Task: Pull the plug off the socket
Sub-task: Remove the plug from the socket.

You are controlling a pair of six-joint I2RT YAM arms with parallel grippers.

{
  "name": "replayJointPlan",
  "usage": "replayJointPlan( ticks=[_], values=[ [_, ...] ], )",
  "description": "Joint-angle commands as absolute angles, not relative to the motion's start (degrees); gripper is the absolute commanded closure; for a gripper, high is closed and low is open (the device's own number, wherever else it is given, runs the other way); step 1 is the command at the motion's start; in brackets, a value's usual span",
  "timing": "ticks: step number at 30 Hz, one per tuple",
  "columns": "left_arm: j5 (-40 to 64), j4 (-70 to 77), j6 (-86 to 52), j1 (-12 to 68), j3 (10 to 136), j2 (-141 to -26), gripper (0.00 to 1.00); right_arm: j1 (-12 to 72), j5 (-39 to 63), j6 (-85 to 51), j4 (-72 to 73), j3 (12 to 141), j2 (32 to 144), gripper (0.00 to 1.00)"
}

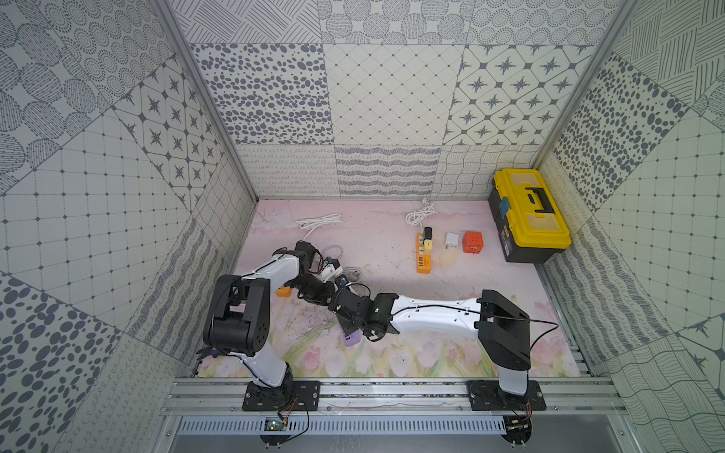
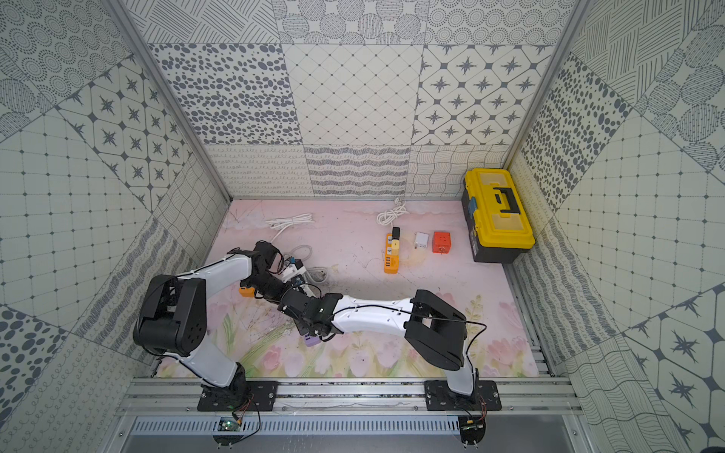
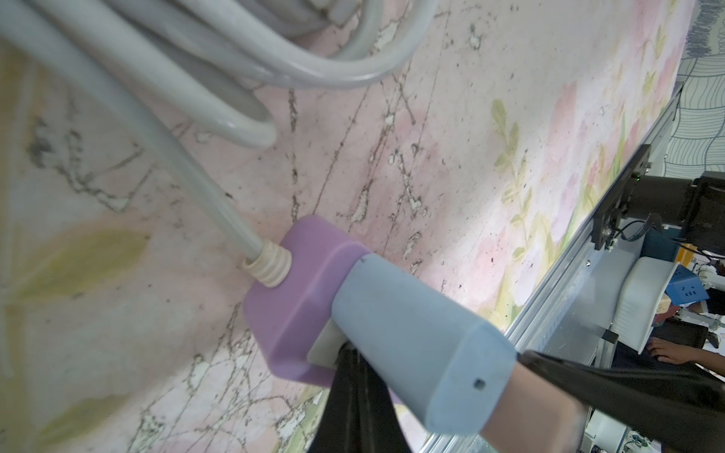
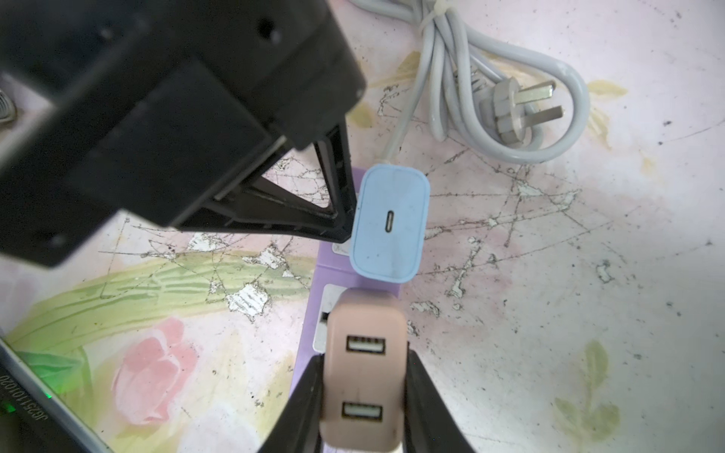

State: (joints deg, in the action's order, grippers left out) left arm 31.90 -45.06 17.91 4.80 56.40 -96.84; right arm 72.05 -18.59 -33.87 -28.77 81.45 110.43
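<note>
Where the pink charger (image 4: 363,372) stands on the purple power strip (image 4: 325,270), it is upright over the white socket face, its two USB ports facing the right wrist camera. Its pins are hidden, so how deep it sits cannot be told.

Right gripper (image 4: 365,357): jaws clamped on the pink charger, with a black finger (image 4: 306,400) against each of two opposite sides.

A blue charger (image 4: 388,223) stands on the same strip just beyond the pink one, near it but apart.

Left gripper (image 3: 351,361): jaws together, with the tips set down on the strip's face at the base of the blue charger.

The strip lies flat on the floral mat (image 1: 431,353), toward the front and between the two arm bases. In both top views only its purple end (image 1: 352,339) shows beneath the right wrist. Its grey cable (image 4: 451,98) leaves the far end and coils beside it, with a three-pin plug (image 4: 510,106) lying loose in the coil.

Well apart, toward the back, are an orange power strip (image 1: 423,255), a white adapter (image 1: 451,240) and an orange cube socket (image 1: 472,242). A yellow toolbox (image 1: 527,211) sits in the back right corner.
</note>
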Motion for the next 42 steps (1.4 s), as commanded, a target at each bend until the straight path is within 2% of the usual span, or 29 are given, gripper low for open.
replayJointPlan(
  ticks=[1, 13, 22, 26, 33, 39, 42],
  values=[
    [23.54, -42.8, 18.17, 4.75, 55.87, -98.09, 1.0, 72.33, -20.3, -33.5, -28.15, 84.0, 109.51, 0.83],
    [23.44, -42.63, 18.12, 4.75, 55.72, -97.73, 1.0, 71.57, -20.51, -33.71, -28.1, 80.05, 102.66, 0.85],
    [23.38, -42.71, 18.1, 4.84, 55.62, -97.65, 1.0, 60.9, -14.74, -36.31, -24.52, 64.96, 83.98, 0.85],
    [23.38, -42.68, 18.13, 4.75, 55.56, -97.6, 1.0, 50.36, -8.09, -38.85, -21.86, 55.64, 74.2, 0.86],
    [23.46, -42.69, 18.14, 4.75, 55.58, -97.66, 1.0, 25.34, 6.96, -43.25, -13.57, 38.57, 61.24, 0.86],
    [23.47, -42.54, 18.18, 4.78, 55.46, -97.19, 1.0, 6.51, 21.35, -46.81, -1.71, 29.78, 63.78, 0.86],
    [23.38, -42.53, 18.14, 4.76, 55.46, -97.31, 1.0, 2.16, 23.33, -47.9, 2.78, 28.77, 67.59, 0.86]
  ],
)
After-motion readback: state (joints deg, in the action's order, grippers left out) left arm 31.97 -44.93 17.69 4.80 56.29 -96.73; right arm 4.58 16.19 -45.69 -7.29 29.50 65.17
